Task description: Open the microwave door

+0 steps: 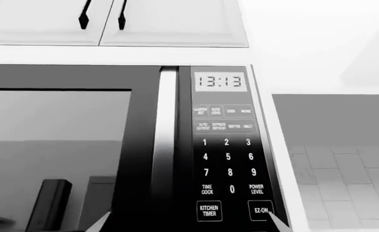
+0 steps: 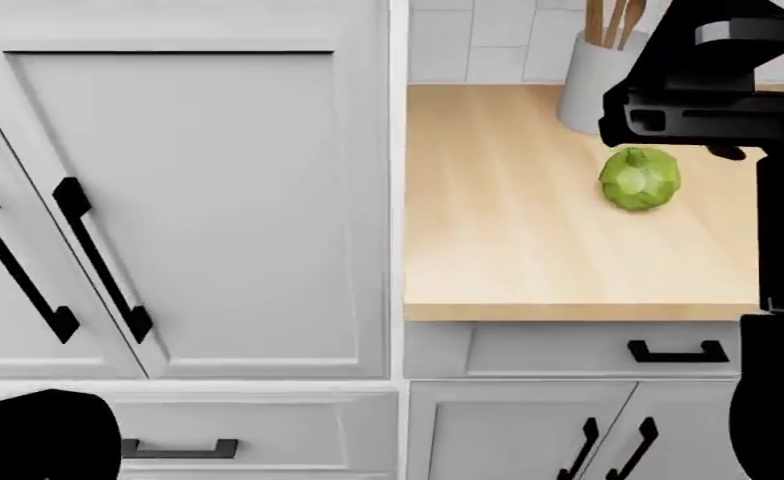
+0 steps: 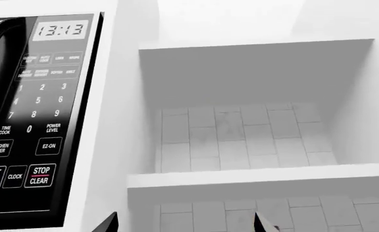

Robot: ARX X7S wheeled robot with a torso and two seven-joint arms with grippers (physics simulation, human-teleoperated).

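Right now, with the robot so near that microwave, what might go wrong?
The left hand faces both the vertical door handle and the keypad, so it might press a button such as EZ-ON instead of gripping. The right hand points at the tiled wall, beside the microwave, so it cannot readily help.

The black microwave [image 1: 144,145] sits under white cabinets, its door [image 1: 67,154] shut, vertical silver handle [image 1: 164,145] beside the keypad [image 1: 228,164], whose display reads 13:13.
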